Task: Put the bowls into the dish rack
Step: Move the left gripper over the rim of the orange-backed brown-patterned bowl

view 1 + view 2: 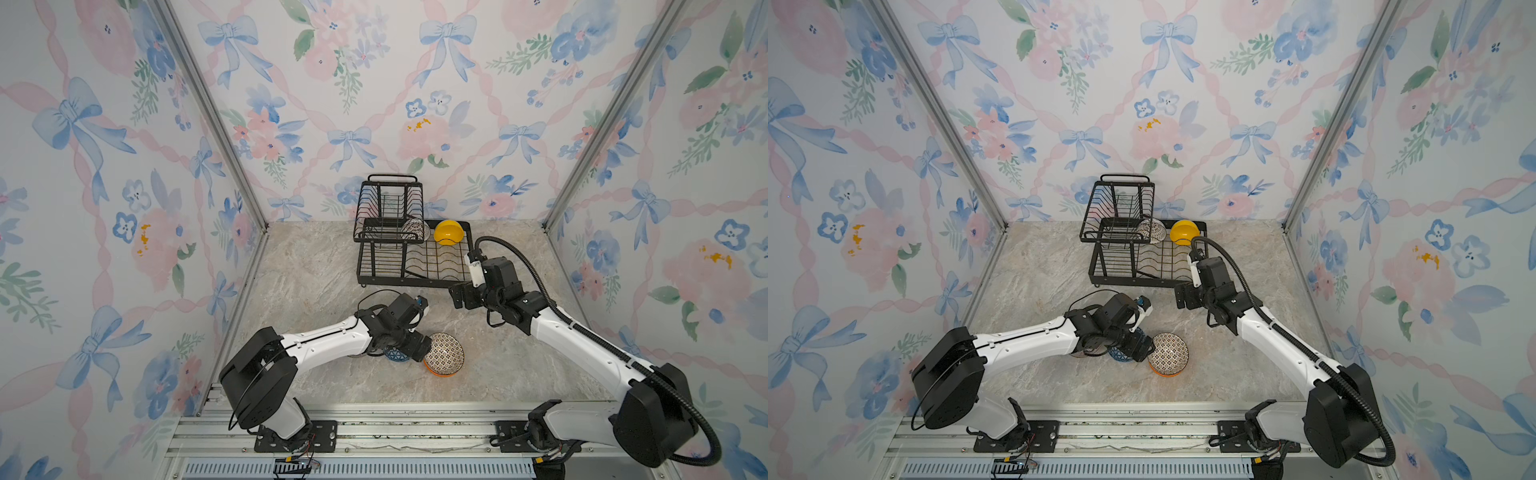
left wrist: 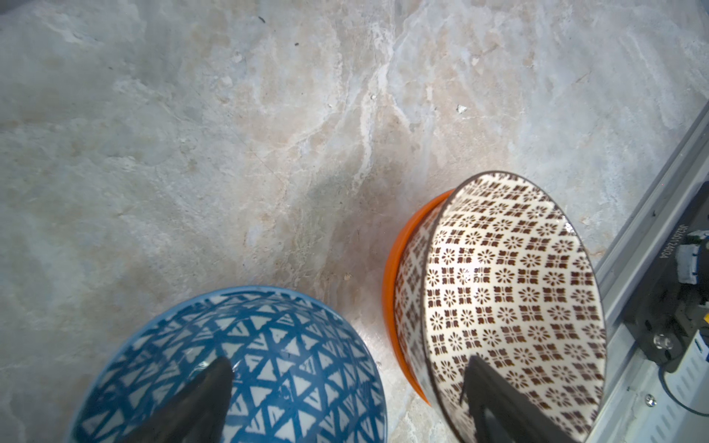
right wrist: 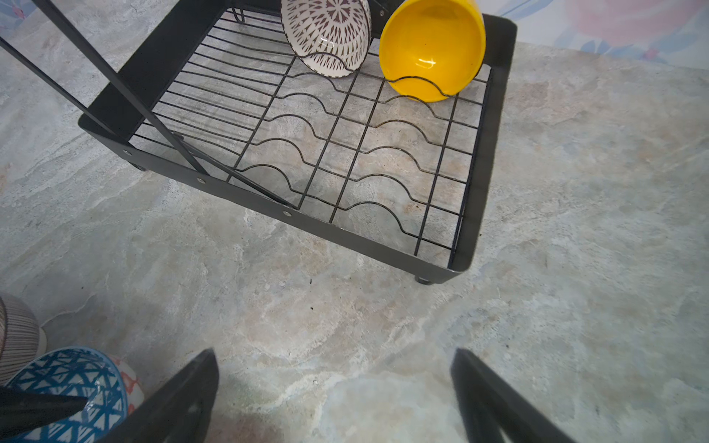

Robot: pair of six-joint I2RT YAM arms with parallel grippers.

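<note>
While the right end effector (image 3: 333,353) was held released beside the dish rack (image 3: 495,115), the nearer left end effector (image 2: 349,362) was spread astride the patterned bowl's (image 2: 510,291) rim, well apart from that rack.

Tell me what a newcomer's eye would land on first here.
The bright yellow bowl, on edge in the dish rack's far right corner beside a white patterned bowl. Up front, a brown-patterned bowl sits tilted in an orange bowl, beside a blue triangle bowl under the open left end effector.
</note>
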